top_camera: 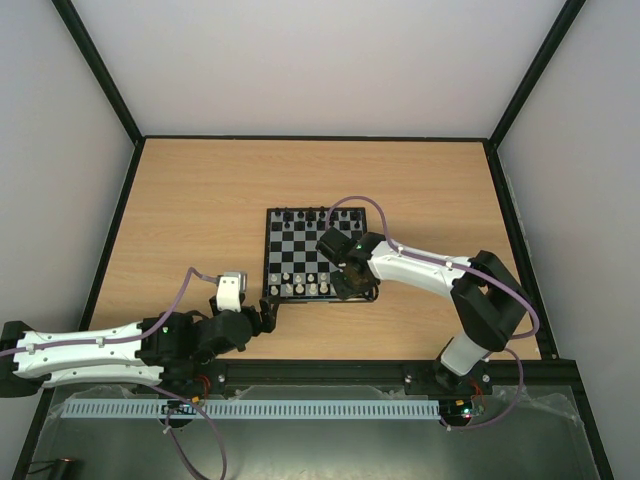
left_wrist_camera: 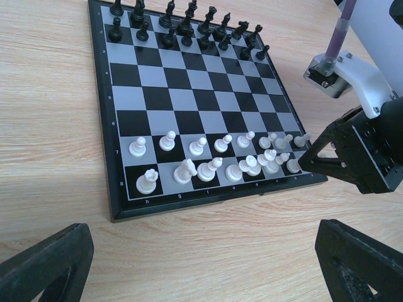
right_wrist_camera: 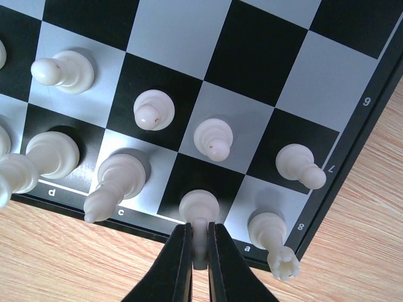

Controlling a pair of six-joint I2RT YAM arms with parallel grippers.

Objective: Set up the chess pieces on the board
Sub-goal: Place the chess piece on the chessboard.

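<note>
1. Right gripper (right_wrist_camera: 199, 242) pinched shut on a white piece (right_wrist_camera: 199, 206) in the board's (right_wrist_camera: 189, 38) near-edge row.
2. Left gripper (left_wrist_camera: 204, 258) wide open, empty, over table (left_wrist_camera: 50, 126) beside board's near-left corner.
3. Black pieces (left_wrist_camera: 182, 25) lined along far rows.

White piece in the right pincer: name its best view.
Right wrist: the white piece sits close, clamped by the right pincer at the board's edge. Top external hides it under the arm; left wrist blocks it behind the pincer.

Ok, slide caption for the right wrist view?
Right fingers grip a white piece on the board edge row, beside the rook.
</note>
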